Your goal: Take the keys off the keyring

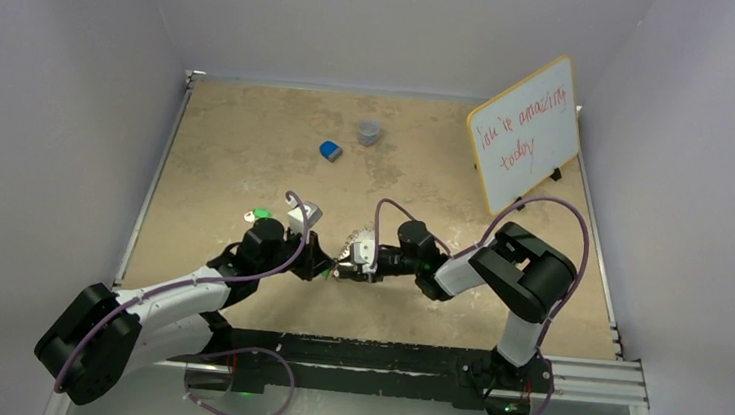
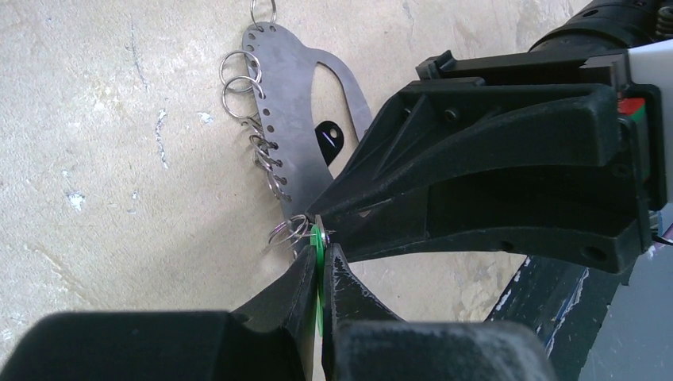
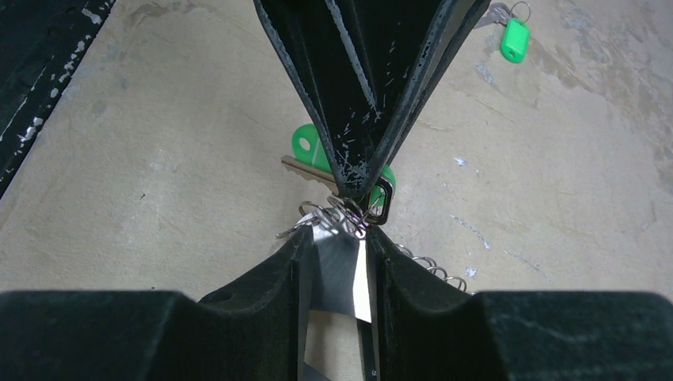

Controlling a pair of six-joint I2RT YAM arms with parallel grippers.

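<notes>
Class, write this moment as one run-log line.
left gripper: shut on green key | right gripper: opening around keyring | second key: lying apart

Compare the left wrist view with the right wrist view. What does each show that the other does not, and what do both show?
Only the left wrist view: the keyring along its length, a flat metal plate with a row of holes and small rings.
Only the right wrist view: a loose key with a green head, lying apart, and the silver blade of the held key.
Both: the left pincer shut on the held key's green head, and the right pincer partly open around the keyring's plate, tip to tip.
</notes>
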